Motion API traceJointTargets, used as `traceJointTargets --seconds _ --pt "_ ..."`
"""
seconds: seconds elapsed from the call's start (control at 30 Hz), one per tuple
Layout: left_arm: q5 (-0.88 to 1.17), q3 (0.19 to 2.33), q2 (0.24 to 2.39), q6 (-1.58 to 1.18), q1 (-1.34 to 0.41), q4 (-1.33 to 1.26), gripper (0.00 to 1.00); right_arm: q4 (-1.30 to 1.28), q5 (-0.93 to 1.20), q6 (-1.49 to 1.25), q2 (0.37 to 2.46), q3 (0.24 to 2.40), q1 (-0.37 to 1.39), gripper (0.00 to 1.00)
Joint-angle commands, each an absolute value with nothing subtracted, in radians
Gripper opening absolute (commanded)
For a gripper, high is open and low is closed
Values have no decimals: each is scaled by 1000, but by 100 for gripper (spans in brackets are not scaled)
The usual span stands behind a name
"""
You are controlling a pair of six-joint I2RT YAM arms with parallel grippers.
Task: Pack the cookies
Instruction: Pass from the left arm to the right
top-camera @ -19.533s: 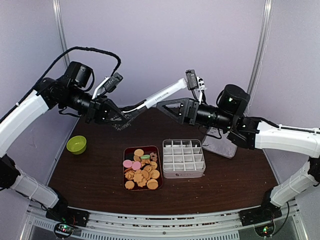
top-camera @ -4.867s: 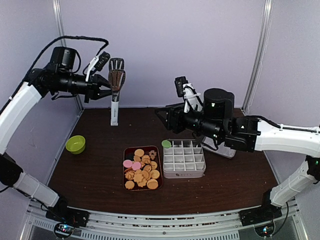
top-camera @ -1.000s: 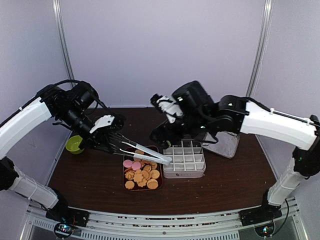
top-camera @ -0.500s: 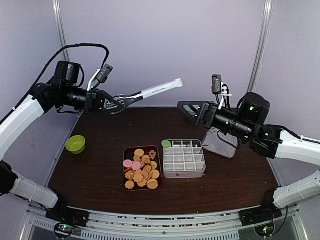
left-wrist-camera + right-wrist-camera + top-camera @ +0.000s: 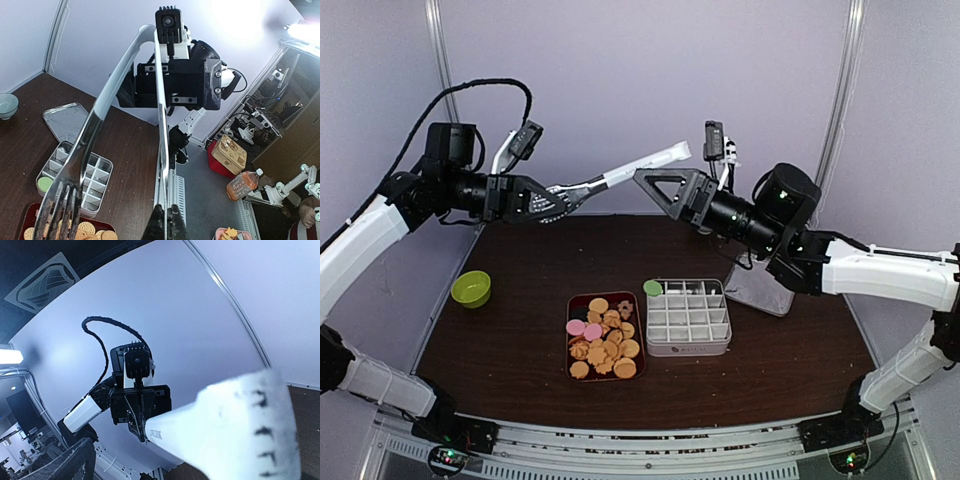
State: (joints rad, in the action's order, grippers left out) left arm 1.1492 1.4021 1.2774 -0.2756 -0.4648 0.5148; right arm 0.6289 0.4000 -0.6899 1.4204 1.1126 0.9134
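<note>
The cookies (image 5: 603, 336) lie heaped in a dark red tray (image 5: 570, 345); they also show at the bottom left of the left wrist view as cookies (image 5: 55, 232). One green cookie (image 5: 652, 288) sits in a corner cell of the white grid box (image 5: 688, 318). My left gripper (image 5: 556, 204) is raised over the table's back left, shut on metal tongs (image 5: 625, 176) that point right. In the left wrist view its fingertips (image 5: 161, 225) pinch the tongs (image 5: 159, 125). My right gripper (image 5: 655, 186) hangs open just below the tongs' white handle end, holding nothing.
A green bowl (image 5: 472, 288) stands at the left. A flat metal tray (image 5: 762, 288) lies right of the grid box, under the right arm. Both arms are high above the table in front of the back wall.
Over the last half second my right gripper has swung left and up to the tongs' handle end. The left arm holds the tongs raised much as before.
</note>
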Motion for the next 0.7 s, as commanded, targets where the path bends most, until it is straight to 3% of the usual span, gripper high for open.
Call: traceJointTargets --seconds 0.0,0.37,0.67 --pt "1198 1396 1249 -277 -467 437 0 704 464 -746 1451 1168 908 97" --pt "1227 1435 1259 -116 -467 604 0 751 656 -873 1494 1194 842 74" --pt "1200 1465 1269 -52 -467 662 0 688 799 -897 1540 1252 841 71"
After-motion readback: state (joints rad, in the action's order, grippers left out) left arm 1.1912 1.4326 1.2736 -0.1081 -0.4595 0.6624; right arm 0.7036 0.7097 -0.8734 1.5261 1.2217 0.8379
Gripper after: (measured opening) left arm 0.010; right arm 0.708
